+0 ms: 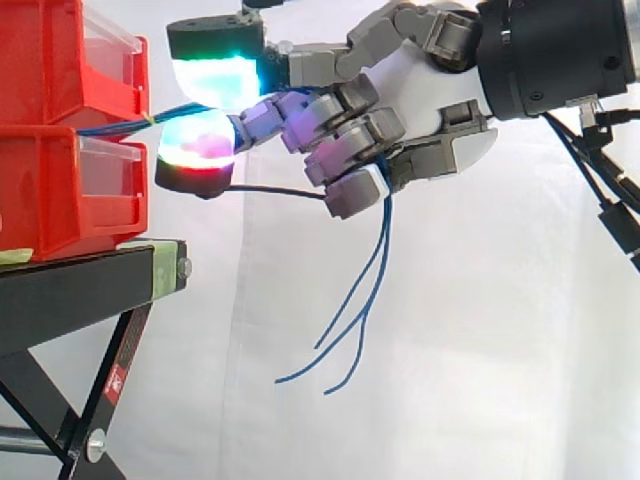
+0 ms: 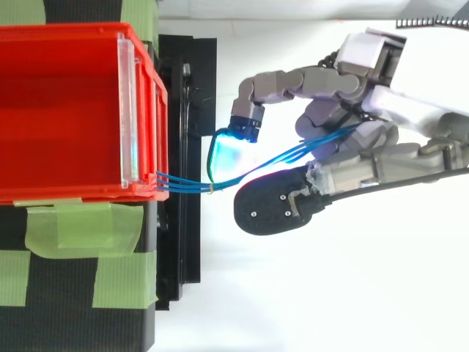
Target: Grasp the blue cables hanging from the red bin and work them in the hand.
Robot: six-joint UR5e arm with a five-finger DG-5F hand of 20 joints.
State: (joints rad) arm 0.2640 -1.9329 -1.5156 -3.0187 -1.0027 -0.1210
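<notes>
Pinching the blue cables (image 2: 183,185) just off the red bin (image 2: 73,193), the hand (image 1: 425,85) curls around them.

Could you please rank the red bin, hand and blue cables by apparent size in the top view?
1. red bin
2. hand, possibly enlarged by nearness to the camera
3. blue cables

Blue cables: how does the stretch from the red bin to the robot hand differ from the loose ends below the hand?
The stretch from the red bin to the robot hand runs nearly level; the loose ends hang down. The stretch has its strands close together; the loose ends spread apart and curve. Both belong to the same thin blue cables, held in the hand's curled fingers.
</notes>
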